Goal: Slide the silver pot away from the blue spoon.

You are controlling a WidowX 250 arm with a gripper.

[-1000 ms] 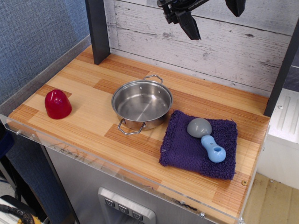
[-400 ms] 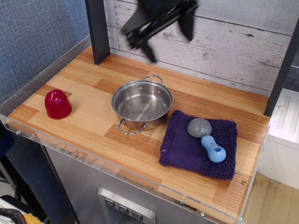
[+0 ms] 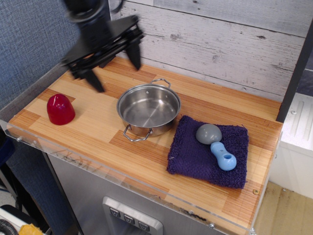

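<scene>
The silver pot (image 3: 148, 108) stands empty near the middle of the wooden counter, one wire handle towards the wall and one towards the front. The blue spoon (image 3: 217, 145) lies on a purple cloth (image 3: 209, 151) just right of the pot, grey bowl nearest the pot. My gripper (image 3: 115, 69) hangs above the counter's back left, up and left of the pot and clear of it. Its two dark fingers (image 3: 94, 81) are spread wide apart and hold nothing. The gripper is motion-blurred.
A red dome-shaped object (image 3: 60, 108) sits at the left front of the counter. A dark post (image 3: 101, 46) stands at the back left and another at the right edge. A plank wall (image 3: 220, 44) runs behind. A clear lip runs along the counter's front edge (image 3: 122, 181).
The gripper has swept from the top right above the wall down and left, to over the counter's back left. The pot, spoon and cloth have not moved.
</scene>
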